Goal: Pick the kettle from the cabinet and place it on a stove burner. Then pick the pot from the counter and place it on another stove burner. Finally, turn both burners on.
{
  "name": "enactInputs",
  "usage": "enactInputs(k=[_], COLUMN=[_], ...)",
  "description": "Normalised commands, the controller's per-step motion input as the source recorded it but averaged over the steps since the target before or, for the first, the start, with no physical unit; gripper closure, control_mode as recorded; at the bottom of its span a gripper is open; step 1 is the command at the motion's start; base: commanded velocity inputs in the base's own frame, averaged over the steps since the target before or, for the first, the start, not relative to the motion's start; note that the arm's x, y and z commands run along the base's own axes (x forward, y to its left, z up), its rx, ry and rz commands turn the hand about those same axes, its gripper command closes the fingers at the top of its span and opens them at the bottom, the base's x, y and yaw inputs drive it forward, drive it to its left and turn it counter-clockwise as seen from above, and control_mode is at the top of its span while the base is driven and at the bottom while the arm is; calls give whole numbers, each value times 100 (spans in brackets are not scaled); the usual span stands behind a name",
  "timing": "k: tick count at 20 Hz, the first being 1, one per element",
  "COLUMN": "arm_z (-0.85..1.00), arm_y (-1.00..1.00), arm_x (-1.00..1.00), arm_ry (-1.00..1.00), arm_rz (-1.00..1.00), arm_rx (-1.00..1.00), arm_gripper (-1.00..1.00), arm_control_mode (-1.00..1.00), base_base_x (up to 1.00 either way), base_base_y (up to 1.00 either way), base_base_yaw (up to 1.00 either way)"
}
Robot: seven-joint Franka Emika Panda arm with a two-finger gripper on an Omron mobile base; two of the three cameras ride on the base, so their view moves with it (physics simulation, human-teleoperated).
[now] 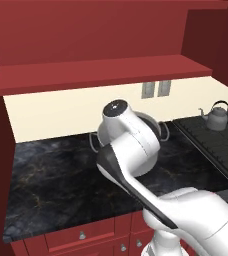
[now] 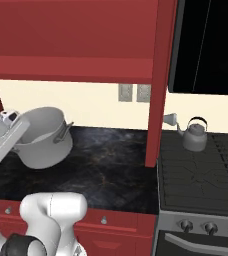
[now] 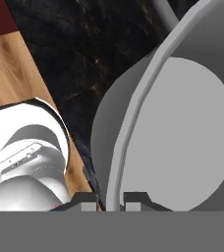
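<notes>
Dark black stone-look desk (image 2: 111, 165) under red wall cabinets. Wide silver-grey metal pot (image 2: 43, 137) tilted and apparently raised off the desk, rim pinched between nearly closed tips of end effector (image 3: 109, 202). Small grey spouted kettle (image 2: 194, 135) already on black stove burners (image 2: 201, 175). Probably rigid, smooth, slippery; thin-rim hold likely to swing, loop handle (image 2: 66, 131) perhaps safer.

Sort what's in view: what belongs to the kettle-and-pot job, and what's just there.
Belongs to the job:
- pot, tilted, its rim pinched in the claw
- kettle, already on the stove burners
- counter

Just there:
- wall outlets
- red drawers
- red shelf
</notes>
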Motion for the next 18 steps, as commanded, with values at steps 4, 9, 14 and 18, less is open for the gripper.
enactInputs(k=[4, 9, 14, 18], arm_z=[42, 31, 0, 0], arm_y=[0, 0, 0, -1], arm_x=[-51, -38, -2, -8], arm_ry=[0, -1, 0, -5], arm_rz=[-1, -1, 0, 0], arm_rx=[-2, -2, 0, 0], arm_gripper=[100, 100, 100, 100], arm_control_mode=[-100, -100, -100, 100], base_base_x=[0, 0, 0, -12], base_base_y=[0, 0, 0, -4], base_base_yaw=[0, 0, 0, -1])
